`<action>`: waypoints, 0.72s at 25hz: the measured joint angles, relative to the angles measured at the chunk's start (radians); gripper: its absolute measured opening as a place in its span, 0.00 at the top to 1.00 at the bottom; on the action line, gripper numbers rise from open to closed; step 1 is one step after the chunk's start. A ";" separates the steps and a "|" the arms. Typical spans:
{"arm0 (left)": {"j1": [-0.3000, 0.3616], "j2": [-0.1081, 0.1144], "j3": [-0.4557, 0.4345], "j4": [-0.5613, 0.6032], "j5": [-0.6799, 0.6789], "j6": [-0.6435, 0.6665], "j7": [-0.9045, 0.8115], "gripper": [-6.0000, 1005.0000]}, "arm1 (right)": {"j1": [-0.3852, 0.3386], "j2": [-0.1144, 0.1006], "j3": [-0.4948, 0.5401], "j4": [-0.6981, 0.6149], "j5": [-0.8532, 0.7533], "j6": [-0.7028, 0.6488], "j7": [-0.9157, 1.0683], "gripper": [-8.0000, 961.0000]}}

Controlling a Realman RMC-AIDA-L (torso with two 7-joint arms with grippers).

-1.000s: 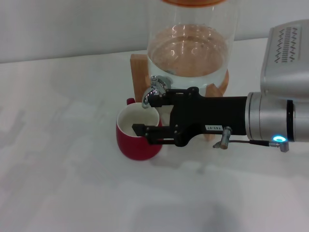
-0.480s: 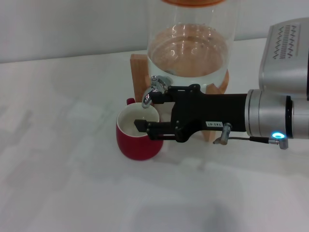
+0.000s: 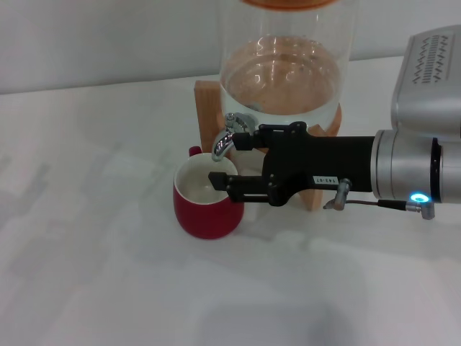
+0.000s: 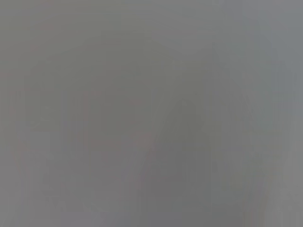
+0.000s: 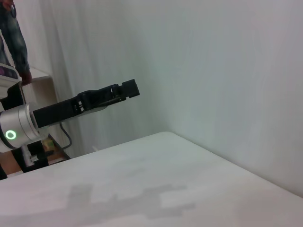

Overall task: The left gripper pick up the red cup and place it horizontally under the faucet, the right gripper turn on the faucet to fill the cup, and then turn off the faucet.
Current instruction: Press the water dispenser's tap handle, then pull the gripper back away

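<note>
The glossy dark-red rounded ceramic cup (image 3: pixel 205 198) with its cream-white inside stands upright on the white surface (image 3: pixel 94 274), directly beneath the small chrome faucet (image 3: pixel 229 134), whose spout ends just above the cup's rim on the far side. A small red handle shows at the cup's far left edge. The faucet is fitted to the base of a large clear glass jar (image 3: pixel 287 65) that rests on a light wooden stand (image 3: pixel 205 108) behind the cup.

The right gripper (image 3: pixel 229 158), a black two-fingered claw on a long black wrist with a white label, reaches in from the right. Its fingers are spread apart: the upper finger (image 3: pixel 248 137) lies right by the faucet's lever, and the lower finger (image 3: pixel 222 179) reaches over the cup's rim. Whether the upper finger actually touches the lever cannot be told. A blue light glows on the silver-grey arm behind it.

The left gripper (image 5: pixel 127 89), seen only in the right wrist view, is held in the air well away from the work, holding nothing; its fingers are open. The left wrist view shows only plain grey.
</note>
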 joint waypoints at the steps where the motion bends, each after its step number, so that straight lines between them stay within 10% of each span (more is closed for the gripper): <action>1: 0.000 0.000 0.000 0.000 0.000 0.000 -0.001 0.19 | 0.000 0.000 0.000 0.000 0.000 0.000 0.000 0.24; 18: -0.001 0.000 0.000 0.000 0.002 0.003 -0.012 0.19 | 0.000 -0.001 0.011 -0.004 0.000 0.005 0.000 0.24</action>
